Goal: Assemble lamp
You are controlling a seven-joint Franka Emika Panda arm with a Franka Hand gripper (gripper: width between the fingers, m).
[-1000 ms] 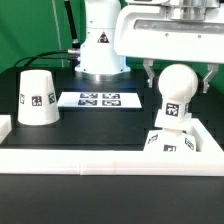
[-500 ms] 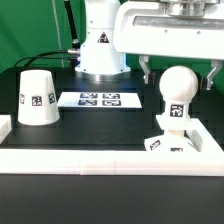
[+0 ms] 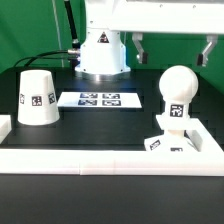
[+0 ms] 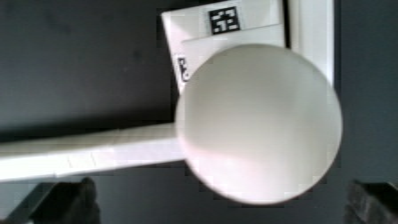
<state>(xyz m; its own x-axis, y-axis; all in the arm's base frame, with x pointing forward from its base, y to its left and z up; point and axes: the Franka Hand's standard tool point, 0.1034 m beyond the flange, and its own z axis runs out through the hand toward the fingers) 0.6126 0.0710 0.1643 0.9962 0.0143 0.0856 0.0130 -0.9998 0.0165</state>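
Note:
The white round-headed bulb [image 3: 177, 90] stands upright on the flat square base [image 3: 170, 144] at the exterior view's right. My gripper [image 3: 172, 48] hangs open and empty above the bulb, one finger on each side and clear of its head. The tapered shade [image 3: 38, 98] stands alone, wide end down, at the exterior view's left. In the wrist view the bulb head [image 4: 258, 120] fills the middle, the tagged base [image 4: 222, 22] lies behind it, and the dark fingertips [image 4: 63, 205] show at the corners of my gripper [image 4: 219, 207].
The marker board [image 3: 100, 99] lies flat between the shade and the robot's white body [image 3: 100, 50]. A raised white wall [image 3: 100, 158] runs along the front of the black table and shows in the wrist view [image 4: 89, 150].
My gripper has risen from around the bulb's head to well above it, its fingers staying apart. The bulb stays upright on the base.

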